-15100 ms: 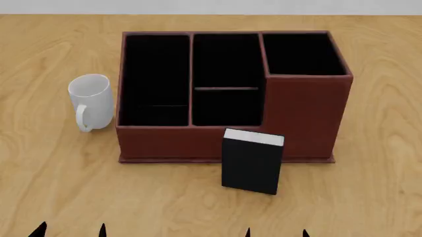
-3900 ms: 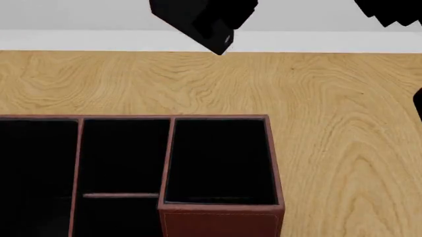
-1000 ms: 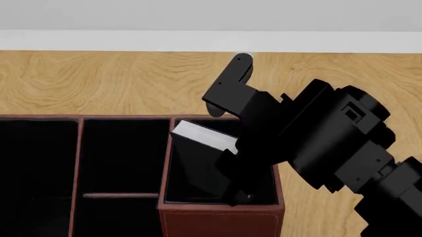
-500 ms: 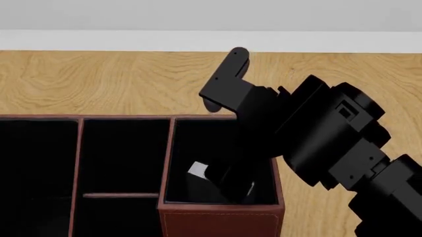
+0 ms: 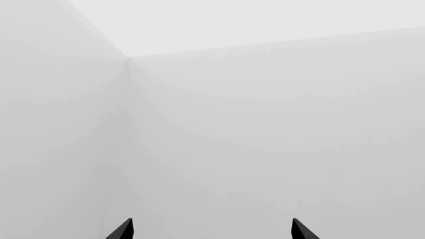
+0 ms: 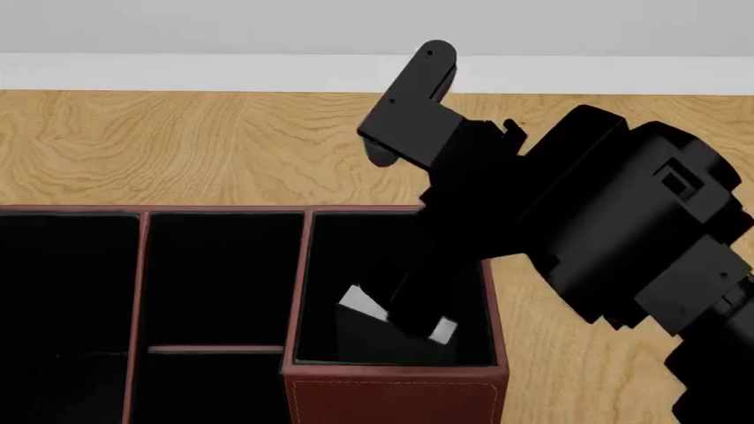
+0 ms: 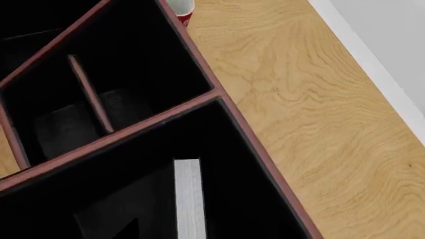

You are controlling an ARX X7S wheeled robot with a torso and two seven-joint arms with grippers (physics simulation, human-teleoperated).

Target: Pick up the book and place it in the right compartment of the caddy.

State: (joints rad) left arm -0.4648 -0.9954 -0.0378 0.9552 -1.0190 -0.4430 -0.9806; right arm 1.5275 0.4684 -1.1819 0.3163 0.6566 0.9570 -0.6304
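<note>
The black book [image 6: 359, 329] with white page edges leans tilted inside the right compartment [image 6: 353, 256] of the reddish-brown caddy [image 6: 395, 397]. My right gripper [image 6: 415, 300] reaches down into that compartment's mouth. In the right wrist view the book's white page edge [image 7: 188, 199] lies deep in the right compartment [image 7: 133, 159] of the caddy [image 7: 214, 92], between the spread fingertips of the right gripper [image 7: 212, 231], which is open and holds nothing. My left gripper [image 5: 211, 232] is open and empty, facing a blank wall, out of the head view.
The caddy's middle divided section [image 6: 218, 283] and long low section [image 6: 65, 291] lie left of the right compartment. A white mug [image 7: 180, 7] stands beyond the caddy's far end. Wooden table [image 6: 613, 291] runs right of the caddy, a white wall behind.
The book is still down inside the compartment. The right gripper has let it go and the arm has risen a little.
</note>
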